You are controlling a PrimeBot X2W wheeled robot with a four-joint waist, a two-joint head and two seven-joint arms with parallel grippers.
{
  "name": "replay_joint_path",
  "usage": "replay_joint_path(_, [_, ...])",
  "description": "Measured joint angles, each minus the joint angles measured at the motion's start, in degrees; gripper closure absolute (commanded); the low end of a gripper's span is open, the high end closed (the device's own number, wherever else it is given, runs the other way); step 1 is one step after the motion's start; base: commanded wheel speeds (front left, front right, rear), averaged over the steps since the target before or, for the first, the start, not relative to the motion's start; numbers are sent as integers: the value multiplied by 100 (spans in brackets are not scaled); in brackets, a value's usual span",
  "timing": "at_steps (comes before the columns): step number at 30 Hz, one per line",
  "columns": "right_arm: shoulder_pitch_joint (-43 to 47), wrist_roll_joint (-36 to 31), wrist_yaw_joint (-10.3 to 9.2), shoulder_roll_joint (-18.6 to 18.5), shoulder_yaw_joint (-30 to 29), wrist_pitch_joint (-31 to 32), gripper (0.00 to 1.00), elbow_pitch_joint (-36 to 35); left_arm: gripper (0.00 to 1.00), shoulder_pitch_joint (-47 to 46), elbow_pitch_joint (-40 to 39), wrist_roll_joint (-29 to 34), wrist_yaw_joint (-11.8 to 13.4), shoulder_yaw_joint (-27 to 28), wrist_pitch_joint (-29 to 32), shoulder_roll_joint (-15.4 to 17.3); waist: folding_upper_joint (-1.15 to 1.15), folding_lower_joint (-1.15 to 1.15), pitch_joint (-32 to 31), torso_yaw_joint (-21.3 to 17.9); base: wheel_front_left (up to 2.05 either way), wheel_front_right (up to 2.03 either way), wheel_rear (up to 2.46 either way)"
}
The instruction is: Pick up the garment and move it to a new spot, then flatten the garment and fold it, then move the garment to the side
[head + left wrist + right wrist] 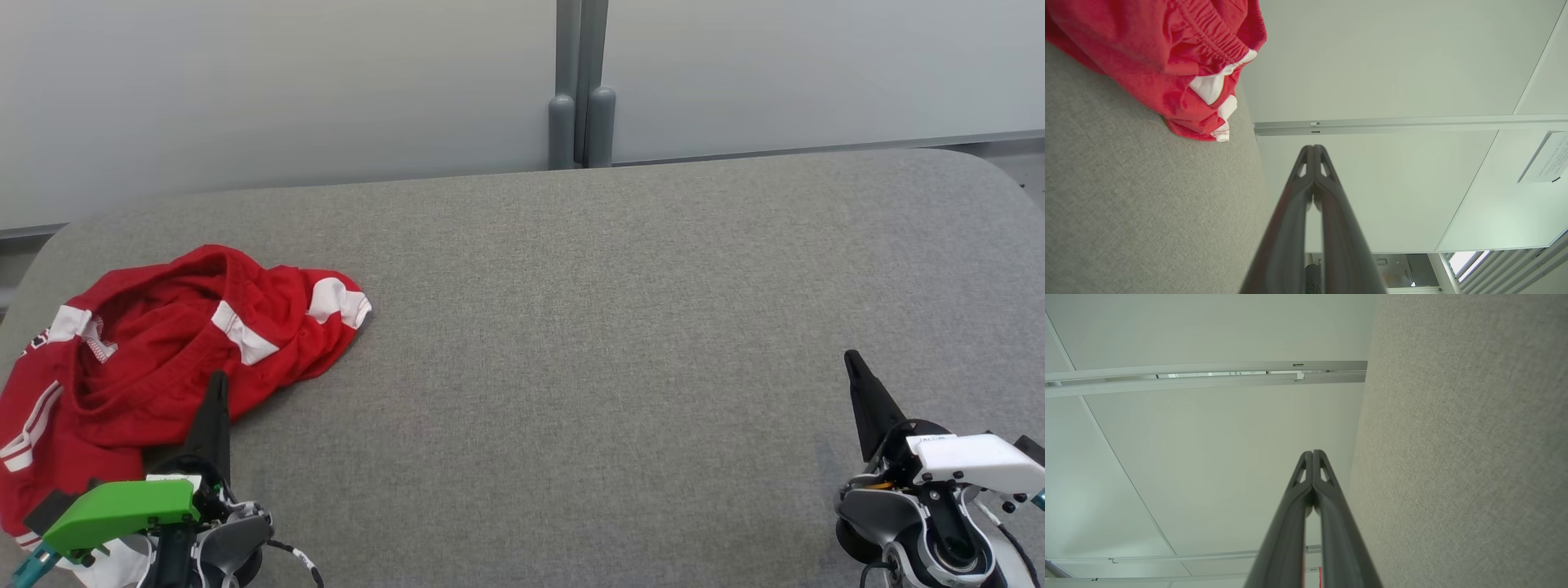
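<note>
Red cloth garment point(163, 343), crumpled; grey woven-fabric table point(612, 327), matt, rough.

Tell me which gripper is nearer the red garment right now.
The left gripper, with the green housing: it overlaps the garment in the head view. The white-housed right gripper sits far across the table.

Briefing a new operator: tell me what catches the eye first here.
The crumpled red garment with white stripes, heaped left on the grey table, stands out first. Then the two shut hands: the left hand by the garment's near edge, the right hand over bare table.
</note>
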Motion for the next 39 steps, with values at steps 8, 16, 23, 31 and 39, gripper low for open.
replay_joint_path(8, [0, 0, 0, 0, 0, 0, 100, 0, 100, 0, 0, 1, 0, 0, 0, 0, 0, 0, 0, 0, 0, 0, 0])
replay_joint_path(16, [0, 0, 0, 0, 0, 0, 100, 0, 100, 0, 0, 1, 0, 0, 0, 0, 0, 0, 0, 0, 0, 0, 0])
replay_joint_path(23, [0, 0, 0, 0, 0, 0, 100, 0, 100, 0, 0, 1, 0, 0, 0, 0, 0, 0, 0, 0, 0, 0, 0])
replay_joint_path(31, [0, 0, 0, 0, 0, 0, 100, 0, 100, 0, 0, 0, 0, 0, 0, 0, 0, 0, 0, 0, 0, 0, 0])
replay_joint_path(39, [0, 0, 0, 0, 0, 0, 100, 0, 100, 0, 0, 1, 0, 0, 0, 0, 0, 0, 0, 0, 0, 0, 0])
